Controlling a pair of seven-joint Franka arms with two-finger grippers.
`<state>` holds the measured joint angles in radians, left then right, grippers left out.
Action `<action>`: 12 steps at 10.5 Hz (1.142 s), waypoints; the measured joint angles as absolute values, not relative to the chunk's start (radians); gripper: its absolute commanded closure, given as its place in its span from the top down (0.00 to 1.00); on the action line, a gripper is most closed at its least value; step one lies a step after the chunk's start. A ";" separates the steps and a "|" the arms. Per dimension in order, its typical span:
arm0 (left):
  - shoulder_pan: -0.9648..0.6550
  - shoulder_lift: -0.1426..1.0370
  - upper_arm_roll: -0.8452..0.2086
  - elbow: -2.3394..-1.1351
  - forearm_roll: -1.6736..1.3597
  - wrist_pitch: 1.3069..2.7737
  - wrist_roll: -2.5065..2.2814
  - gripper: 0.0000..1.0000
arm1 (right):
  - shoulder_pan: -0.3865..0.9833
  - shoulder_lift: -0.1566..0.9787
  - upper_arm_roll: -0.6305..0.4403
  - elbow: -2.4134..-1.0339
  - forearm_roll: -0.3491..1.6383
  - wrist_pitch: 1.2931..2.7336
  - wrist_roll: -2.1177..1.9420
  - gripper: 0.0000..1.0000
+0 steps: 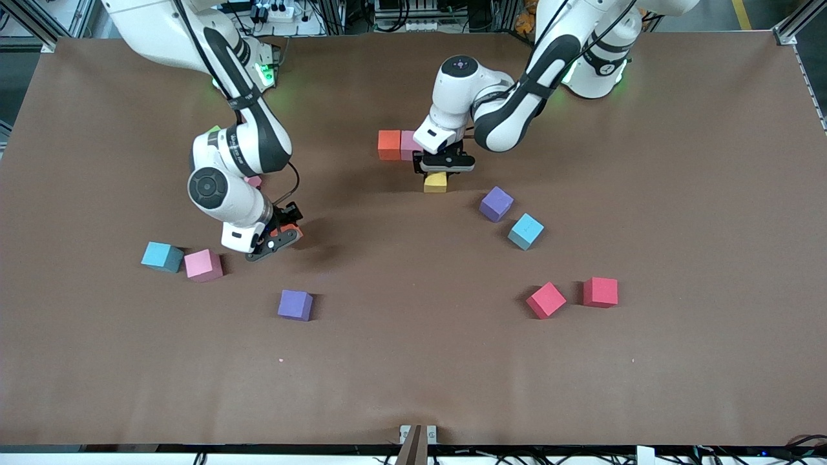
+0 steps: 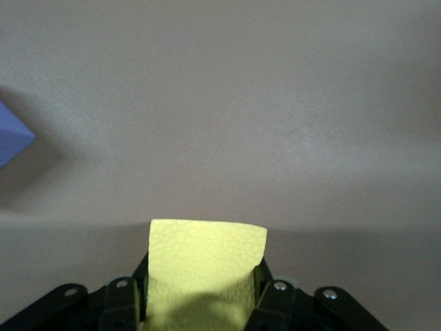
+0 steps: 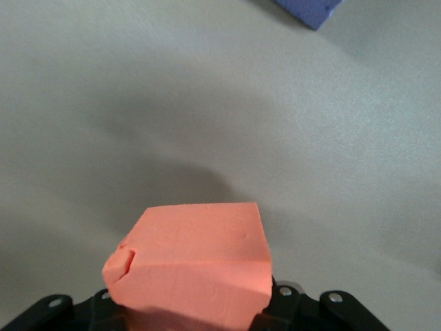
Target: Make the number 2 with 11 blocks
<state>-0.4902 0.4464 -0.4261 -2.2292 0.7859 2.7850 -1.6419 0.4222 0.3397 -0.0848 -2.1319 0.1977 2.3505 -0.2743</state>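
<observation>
Gripping first, toward the right arm's end of the table: the right gripper point(image 1: 279, 237) is clamped on an orange matte foam cube point(image 3: 193, 265), low over the brown table mat point(image 1: 413, 374), its corner dented by the squeeze. Lift it straight up and avoid the pink foam cube point(image 1: 204, 265) and the light blue foam cube point(image 1: 161, 256) nearby.

Mid-table, the started row – an orange foam block point(image 1: 389, 144) touching a pink foam block point(image 1: 409, 144) – is the top of the number 2. The left gripper point(image 1: 444, 169) is closed on a yellow foam cube point(image 1: 435, 183), just nearer the camera than that row. Probably a placing step – set it down square with faces flush, then open without nudging the row. Whether it rests on the mat, I can't tell.
</observation>
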 measured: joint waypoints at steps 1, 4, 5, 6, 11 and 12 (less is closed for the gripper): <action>-0.491 0.446 -0.426 -2.230 0.786 2.785 -1.642 0.15 | 0.432 0.337 -0.083 -2.129 0.221 2.347 -0.257 0.21; -0.493 0.446 -0.426 -2.231 0.786 2.785 -1.643 0.14 | 0.475 0.337 -0.082 -2.119 0.233 2.339 -0.164 0.22; -0.497 0.446 -0.427 -2.231 0.786 2.785 -1.652 0.15 | 0.482 0.337 -0.082 -2.113 0.233 2.335 -0.150 0.22; -0.503 0.446 -0.429 -2.232 0.786 2.785 -1.660 0.14 | 0.483 0.337 -0.082 -2.110 0.234 2.332 -0.146 0.22; -0.511 0.440 -0.439 -2.247 0.786 2.785 -1.678 0.15 | 0.484 0.337 -0.082 -2.108 0.235 2.326 -0.123 0.22; -0.512 0.434 -0.440 -2.255 0.786 2.786 -1.678 0.17 | 0.489 0.337 -0.082 -2.107 0.236 2.326 -0.107 0.22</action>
<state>-0.5115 0.4345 -0.4397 -2.2552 0.7861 2.7861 -1.6780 0.4889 0.3366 -0.0817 -2.1072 0.2356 2.3261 -0.1069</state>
